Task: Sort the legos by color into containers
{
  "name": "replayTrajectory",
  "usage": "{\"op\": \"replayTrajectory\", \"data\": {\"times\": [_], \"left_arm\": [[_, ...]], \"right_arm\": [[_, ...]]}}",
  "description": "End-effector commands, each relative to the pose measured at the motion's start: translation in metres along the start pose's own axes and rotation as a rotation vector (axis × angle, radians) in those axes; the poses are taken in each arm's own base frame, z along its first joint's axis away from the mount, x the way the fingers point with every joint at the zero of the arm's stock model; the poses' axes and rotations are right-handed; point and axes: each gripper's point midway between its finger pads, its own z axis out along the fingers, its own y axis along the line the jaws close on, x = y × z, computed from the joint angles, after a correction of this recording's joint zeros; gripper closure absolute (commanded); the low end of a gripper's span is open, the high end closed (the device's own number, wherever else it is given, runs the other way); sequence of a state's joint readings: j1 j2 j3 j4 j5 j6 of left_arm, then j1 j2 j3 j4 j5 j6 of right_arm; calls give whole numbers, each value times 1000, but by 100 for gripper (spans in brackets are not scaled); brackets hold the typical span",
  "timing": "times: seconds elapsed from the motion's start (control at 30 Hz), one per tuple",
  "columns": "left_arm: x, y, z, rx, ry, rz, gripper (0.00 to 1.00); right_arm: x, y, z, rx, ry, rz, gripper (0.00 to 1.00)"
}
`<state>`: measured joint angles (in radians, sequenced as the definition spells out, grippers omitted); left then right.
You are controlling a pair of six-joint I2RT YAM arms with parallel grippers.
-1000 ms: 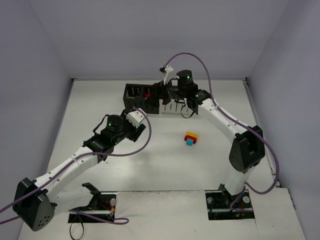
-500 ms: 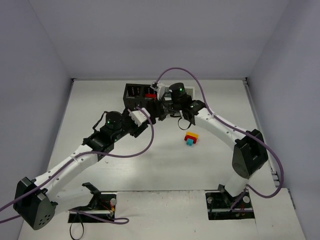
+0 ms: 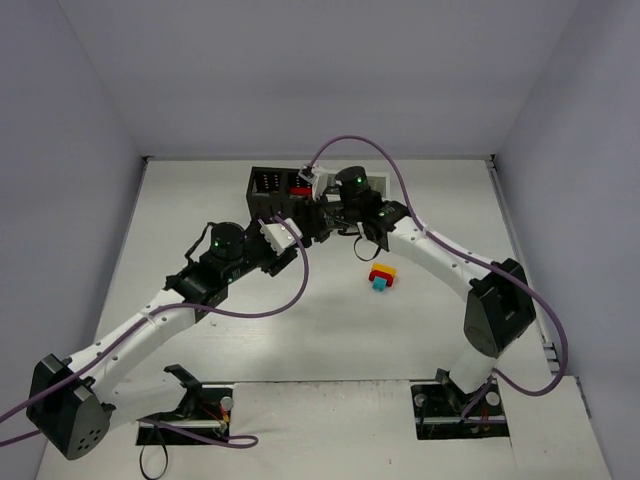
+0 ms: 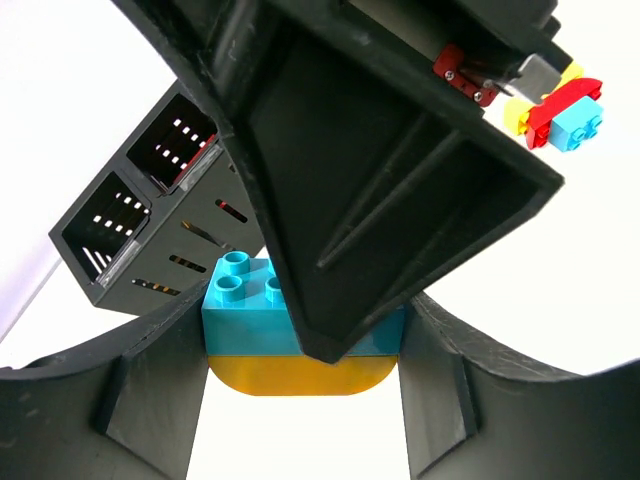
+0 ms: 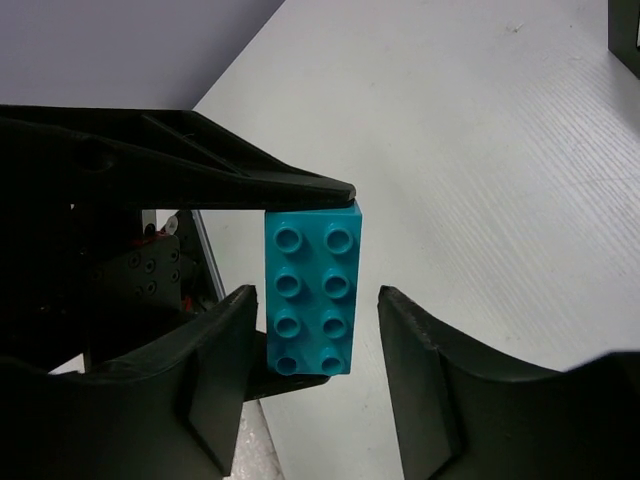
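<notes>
My left gripper (image 4: 305, 335) is shut on a two-brick clump, a teal lego (image 4: 240, 310) on top of a yellow-orange lego (image 4: 300, 374), held in the air near the black containers (image 3: 268, 192). My right gripper (image 5: 315, 300) is open, with its jaws standing on either side of the teal lego (image 5: 312, 290), a gap on the right side. The two grippers meet in the top view (image 3: 305, 228). Another clump of red, yellow and teal legos (image 3: 381, 277) lies on the table. Red legos (image 3: 297, 188) lie in one black bin.
The black bins also show in the left wrist view (image 4: 150, 220), behind the held clump. The white bins are mostly hidden behind my right arm (image 3: 420, 235). Grey walls close the table on three sides.
My right gripper has moved from over the bins, left and nearer, to straddle the teal lego. My left gripper has shifted slightly toward it, still holding the clump.
</notes>
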<state>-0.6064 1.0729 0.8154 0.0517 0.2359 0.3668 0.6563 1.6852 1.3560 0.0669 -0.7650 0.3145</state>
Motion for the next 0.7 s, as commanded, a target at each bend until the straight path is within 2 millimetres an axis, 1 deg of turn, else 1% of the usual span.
{"op": "replayTrajectory", "data": {"times": [0.0,0.03,0.1,0.13,0.2,0.23,0.27,0.3,0.33,0.37,0.4,0.47,0.5,0.53,0.6,0.63,0.67], "left_arm": [[-48,15,-4,-30,-144,42,100],[-48,15,-3,-30,-140,42,100],[-46,14,-2,-25,-131,41,100],[-46,13,-1,-22,-129,44,100],[-45,13,0,-18,-126,43,100],[-45,12,0,-18,-125,42,100],[-45,12,-1,-18,-125,44,100],[-46,12,-1,-18,-125,44,100],[-45,13,-1,-22,-122,42,90],[-43,12,-1,-23,-115,42,76],[-42,13,-2,-27,-113,42,71],[-40,15,-5,-43,-104,37,45],[-38,15,-5,-46,-99,38,35],[-34,15,-6,-50,-89,38,29],[-31,16,-10,-62,-80,37,25],[-26,14,-11,-61,-70,40,24],[-27,15,-15,-65,-75,39,23]], "right_arm": [[-35,17,-2,-31,-96,-81,54],[-36,16,-3,-24,-100,-81,59],[-37,16,-3,-22,-103,-86,66],[-38,16,-4,-17,-106,-86,74],[-38,16,-4,-17,-107,-91,83],[-37,16,-4,-12,-108,-89,93],[-37,15,-5,-8,-110,-92,98],[-37,15,-6,-2,-113,-93,100],[-38,15,-7,2,-116,-95,100],[-38,12,-8,12,-119,-94,100],[-38,11,-9,17,-122,-93,100],[-38,11,-11,22,-125,-92,100],[-38,11,-12,23,-127,-93,100],[-39,9,-13,28,-130,-90,100],[-40,9,-16,30,-133,-89,100],[-42,6,-18,35,-138,-86,100],[-42,6,-19,36,-140,-86,100]]}}
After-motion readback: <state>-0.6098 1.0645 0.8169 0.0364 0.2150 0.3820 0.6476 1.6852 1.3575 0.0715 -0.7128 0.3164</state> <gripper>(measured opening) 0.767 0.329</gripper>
